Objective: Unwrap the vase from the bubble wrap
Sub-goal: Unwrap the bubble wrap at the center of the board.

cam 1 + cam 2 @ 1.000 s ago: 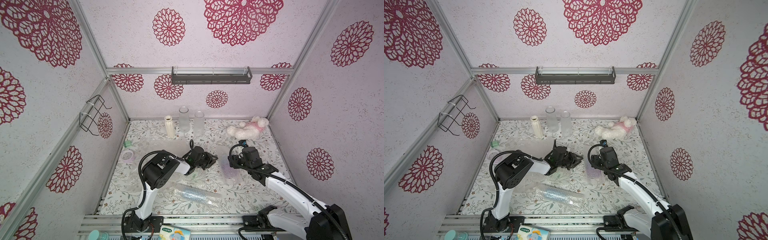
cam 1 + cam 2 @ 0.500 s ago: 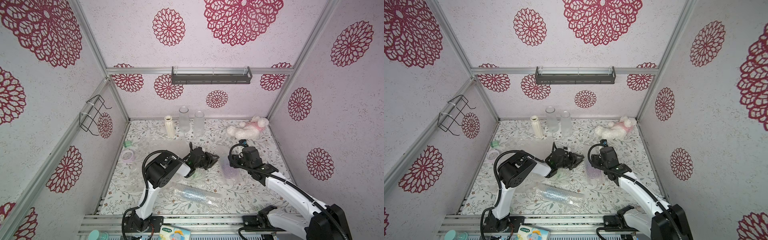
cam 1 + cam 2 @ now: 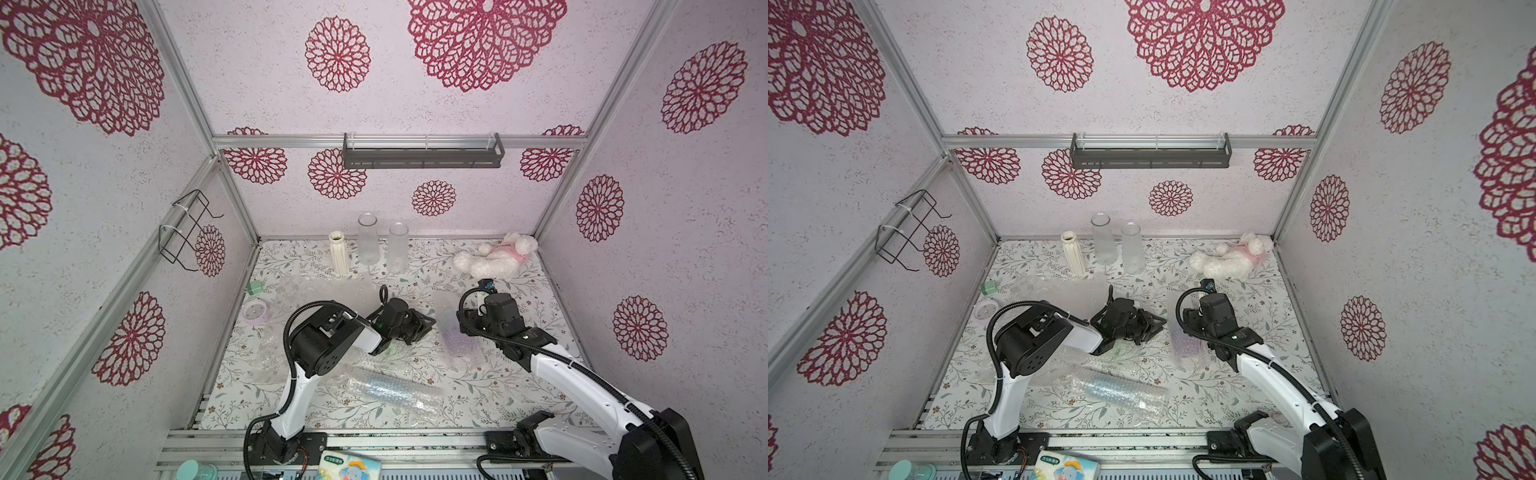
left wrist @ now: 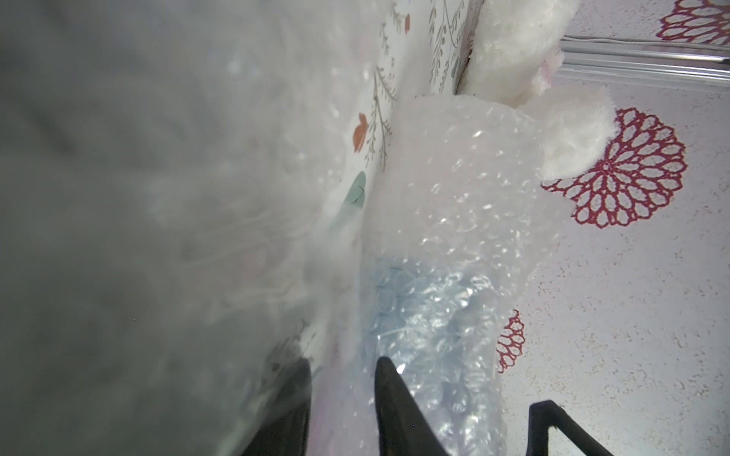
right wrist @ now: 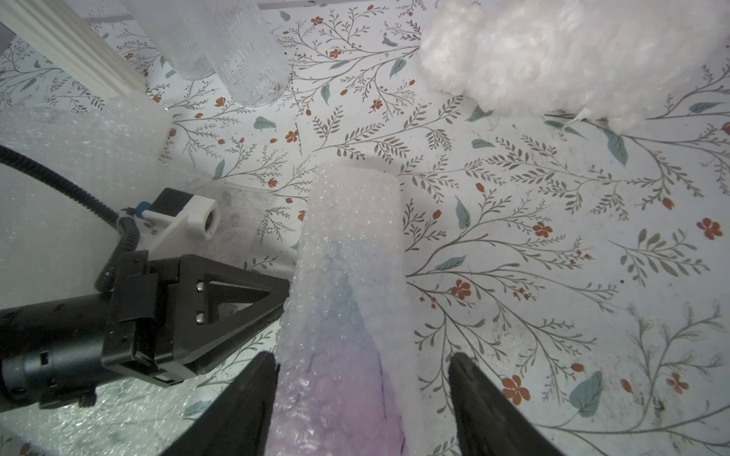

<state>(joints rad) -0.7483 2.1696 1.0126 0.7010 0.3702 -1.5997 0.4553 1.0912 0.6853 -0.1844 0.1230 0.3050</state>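
The vase [image 5: 347, 308] lies on the table, purple and blue through its bubble wrap [image 3: 451, 338], which covers it fully. In both top views it sits between the two arms. My right gripper [image 5: 361, 357] stands open astride it: one finger hovers above the edge of the wrap, the other stands clear over the table. My left gripper [image 3: 431, 322] meets the roll from the side and is slightly open around a fold of the bubble wrap [image 4: 343, 316] that runs between its fingers [image 4: 389, 379]. The same roll [image 3: 1185, 347] and left gripper [image 3: 1162, 321] show in a top view.
A second wrapped bluish bundle [image 3: 390, 388] lies near the front edge. Loose wrap sheets [image 3: 324, 291] spread behind and left of the left arm. At the back stand a white ribbed vase [image 3: 340, 257] and two clear glass ones [image 3: 368, 245]. A plush toy [image 3: 494, 257] lies back right.
My left gripper has wavered slightly at the side of the roll. The right arm and the wrapped vase have stayed where they were.
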